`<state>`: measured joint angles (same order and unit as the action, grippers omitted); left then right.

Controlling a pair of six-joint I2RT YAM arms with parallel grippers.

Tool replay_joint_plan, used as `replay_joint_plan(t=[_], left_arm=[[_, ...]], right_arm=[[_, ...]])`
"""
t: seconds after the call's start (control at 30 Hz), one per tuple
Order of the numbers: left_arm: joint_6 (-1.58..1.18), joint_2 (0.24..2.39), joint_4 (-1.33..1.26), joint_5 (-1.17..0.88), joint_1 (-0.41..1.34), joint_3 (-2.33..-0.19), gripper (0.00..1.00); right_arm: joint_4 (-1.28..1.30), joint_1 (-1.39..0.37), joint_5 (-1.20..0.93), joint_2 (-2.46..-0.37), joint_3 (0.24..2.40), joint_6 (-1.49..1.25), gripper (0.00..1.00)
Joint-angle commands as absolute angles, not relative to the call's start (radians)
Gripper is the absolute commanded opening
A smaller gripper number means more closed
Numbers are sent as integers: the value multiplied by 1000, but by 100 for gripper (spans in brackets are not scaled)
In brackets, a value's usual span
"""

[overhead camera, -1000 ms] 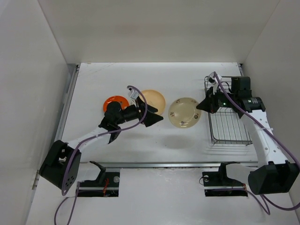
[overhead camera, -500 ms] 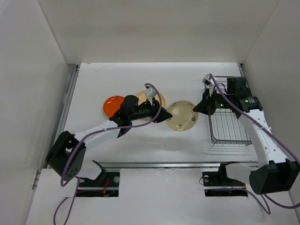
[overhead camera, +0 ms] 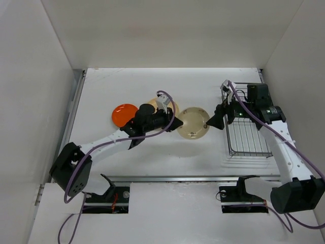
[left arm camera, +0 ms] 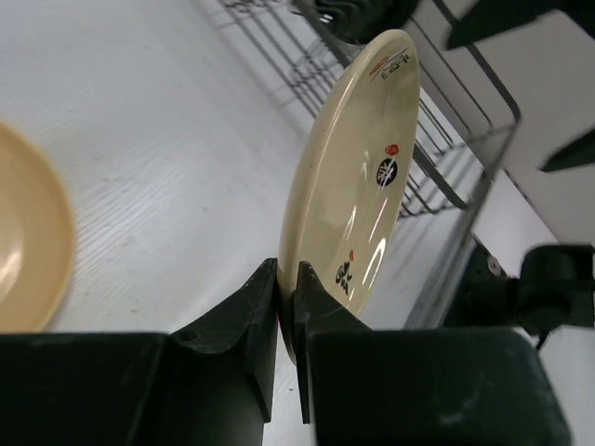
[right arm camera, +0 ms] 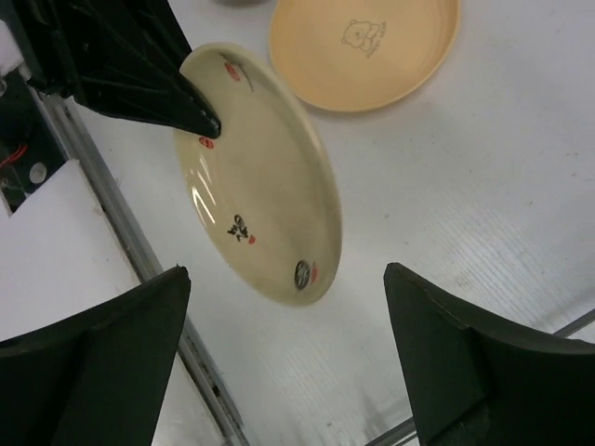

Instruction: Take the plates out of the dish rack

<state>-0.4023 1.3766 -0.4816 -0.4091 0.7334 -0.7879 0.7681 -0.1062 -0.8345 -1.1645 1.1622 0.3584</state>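
**Beige plate [overhead camera: 193, 122] held left of the dish rack [overhead camera: 248, 138]**

The left gripper [left arm camera: 286, 281] pinches the plate's rim and holds it tilted, just left of the rack. The right gripper [overhead camera: 210, 122] is spread wide between plate and rack, not touching the plate.

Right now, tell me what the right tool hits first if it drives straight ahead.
The beige plate: the open right tool points at its face, while the left tool holds it tilted by the rim. How far ahead it lies is unclear.
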Motion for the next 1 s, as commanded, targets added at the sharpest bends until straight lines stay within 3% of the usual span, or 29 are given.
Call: replay_joint_plan(t=[0.0,0.2,0.43,0.97], left_arm=[[-533,1296,-476,-195,666,-777,0],[-757,1161,-451,-28,423,-631,0],[-893,1065,-390,11,204,-511,0],[-1037,1164,-210,130,103,-515,0]], right_arm=[[636,-114,-786,-1097,1151,309,91],[525,-94,-675,-1005,1091,236,91],[515,-84,-666,-1005,1081,236,91],[515,-57,-657,-1005,1081,236,91]])
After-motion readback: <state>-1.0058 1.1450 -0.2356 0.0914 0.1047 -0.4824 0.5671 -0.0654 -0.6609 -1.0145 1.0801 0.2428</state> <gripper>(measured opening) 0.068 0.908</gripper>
